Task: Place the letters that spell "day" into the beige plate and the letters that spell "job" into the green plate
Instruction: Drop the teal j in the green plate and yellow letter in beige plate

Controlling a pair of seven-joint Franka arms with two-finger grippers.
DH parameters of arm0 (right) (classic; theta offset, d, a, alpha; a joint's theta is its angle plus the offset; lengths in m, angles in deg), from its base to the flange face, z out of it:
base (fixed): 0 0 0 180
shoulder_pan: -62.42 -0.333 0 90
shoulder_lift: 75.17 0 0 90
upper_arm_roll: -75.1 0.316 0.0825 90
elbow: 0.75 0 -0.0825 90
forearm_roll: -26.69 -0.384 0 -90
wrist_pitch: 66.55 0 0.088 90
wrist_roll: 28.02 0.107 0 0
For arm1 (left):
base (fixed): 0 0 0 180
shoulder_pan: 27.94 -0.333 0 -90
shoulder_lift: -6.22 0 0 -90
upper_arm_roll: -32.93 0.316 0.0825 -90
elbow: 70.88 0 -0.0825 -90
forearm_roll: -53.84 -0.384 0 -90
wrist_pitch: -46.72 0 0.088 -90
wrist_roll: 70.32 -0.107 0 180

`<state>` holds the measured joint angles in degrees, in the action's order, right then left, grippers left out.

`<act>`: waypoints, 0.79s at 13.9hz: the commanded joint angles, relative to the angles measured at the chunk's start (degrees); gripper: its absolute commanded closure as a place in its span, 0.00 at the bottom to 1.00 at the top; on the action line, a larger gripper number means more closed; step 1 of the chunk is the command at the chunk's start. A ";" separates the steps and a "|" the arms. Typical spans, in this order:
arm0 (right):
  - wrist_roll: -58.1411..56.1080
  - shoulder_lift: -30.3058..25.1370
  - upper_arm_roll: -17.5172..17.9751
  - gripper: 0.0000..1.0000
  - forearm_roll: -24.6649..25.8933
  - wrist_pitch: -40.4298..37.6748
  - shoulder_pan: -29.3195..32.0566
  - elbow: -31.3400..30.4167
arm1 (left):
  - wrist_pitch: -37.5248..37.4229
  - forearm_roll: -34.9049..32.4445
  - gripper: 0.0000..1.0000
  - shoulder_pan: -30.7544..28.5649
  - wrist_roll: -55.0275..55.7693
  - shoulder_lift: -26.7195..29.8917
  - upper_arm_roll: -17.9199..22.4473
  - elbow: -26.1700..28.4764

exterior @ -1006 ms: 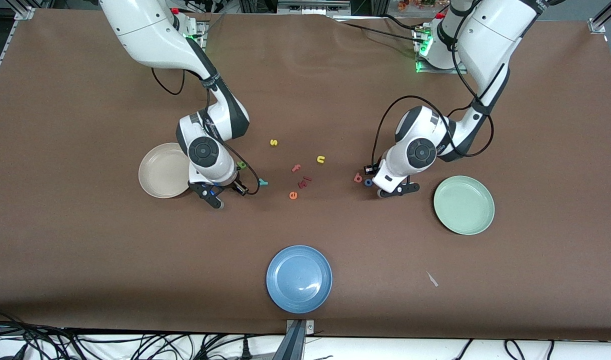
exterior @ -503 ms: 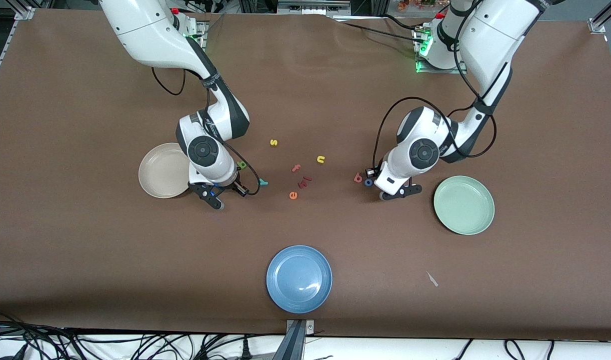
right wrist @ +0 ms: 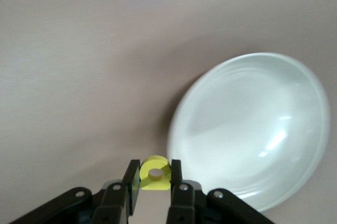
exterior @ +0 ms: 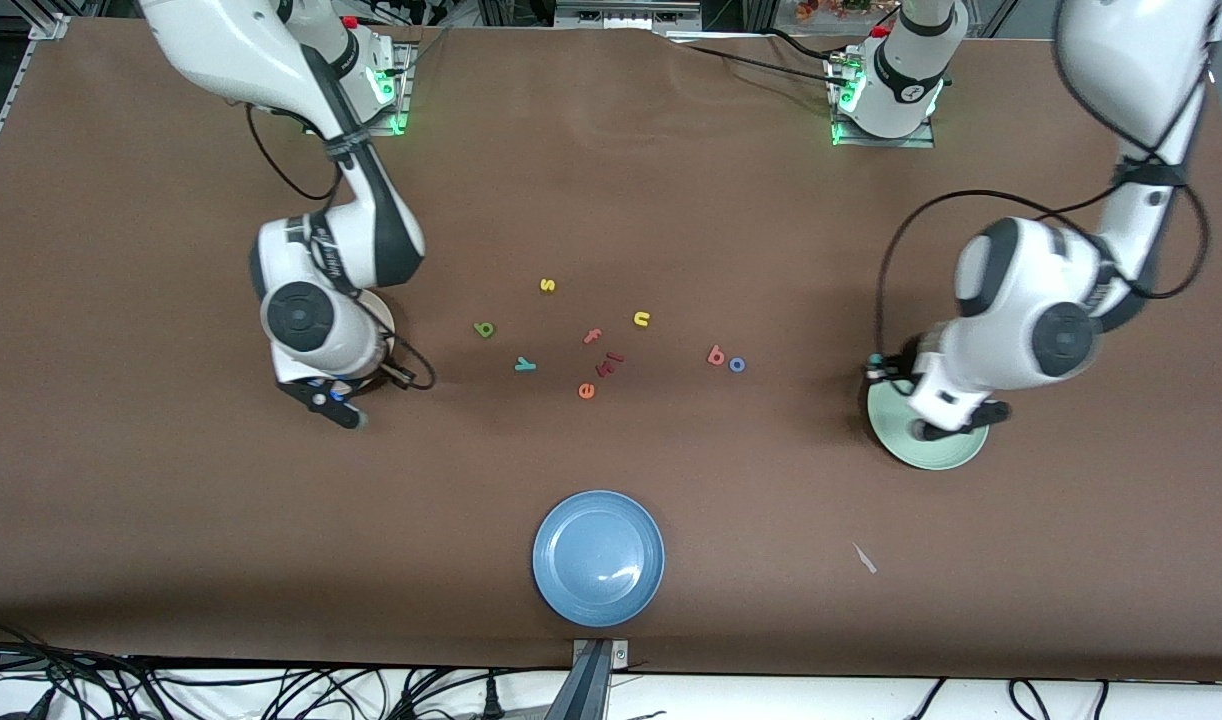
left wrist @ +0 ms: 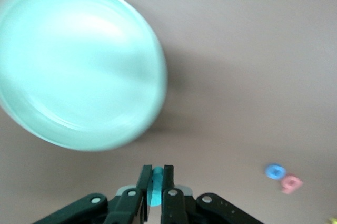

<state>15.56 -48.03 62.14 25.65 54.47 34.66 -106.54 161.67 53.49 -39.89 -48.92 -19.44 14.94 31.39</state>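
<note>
1. Since the earlier frame both arms have lifted away from the letter cluster. The left end effector (exterior: pixel 946 425) now hangs over the green plate (exterior: pixel 956 455), and the right end effector (exterior: pixel 343 392) sits over the nearer rim of the beige plate (exterior: pixel 379 305).
2. The left end effector is clamped on the teal "j" (left wrist: pixel 156 187), seen between its fingers in the left wrist view.
3. The right end effector is clamped on the yellow "a" (right wrist: pixel 155 173), with the beige plate just beside it in the right wrist view.
4. Still on the surface: the green "d" (exterior: pixel 484 329), the teal "y" (exterior: pixel 524 365), the red-pink "b" (exterior: pixel 716 355) touching or nearly touching the blue "o" (exterior: pixel 737 365).
5. To release well, I would centre each letter over its plate's floor, not the rim, and lower before opening, since light foam can bounce or cling to a finger.
6. The right letter looks to need the larger shift toward the plate's middle.
</note>
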 commanded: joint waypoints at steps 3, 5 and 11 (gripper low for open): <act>-6.13 -6.74 -4.43 0.86 -0.19 5.36 -0.36 -16.88 | 5.44 -7.20 1.00 -7.21 -6.72 -6.66 -0.65 -3.47; -6.32 -6.57 -4.70 0.86 -0.37 10.17 -0.36 -21.45 | 6.86 -7.21 1.00 -7.38 -7.07 -10.36 -0.47 -6.28; -5.88 -8.49 -4.44 0.00 -0.37 8.56 -0.36 -20.08 | 6.77 -9.75 0.32 -7.39 -10.50 -12.75 1.02 -7.61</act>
<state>10.03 -53.16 57.50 25.63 66.70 34.52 -127.65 169.20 45.93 -47.57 -58.06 -31.99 15.74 25.27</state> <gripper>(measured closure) 0.401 0.771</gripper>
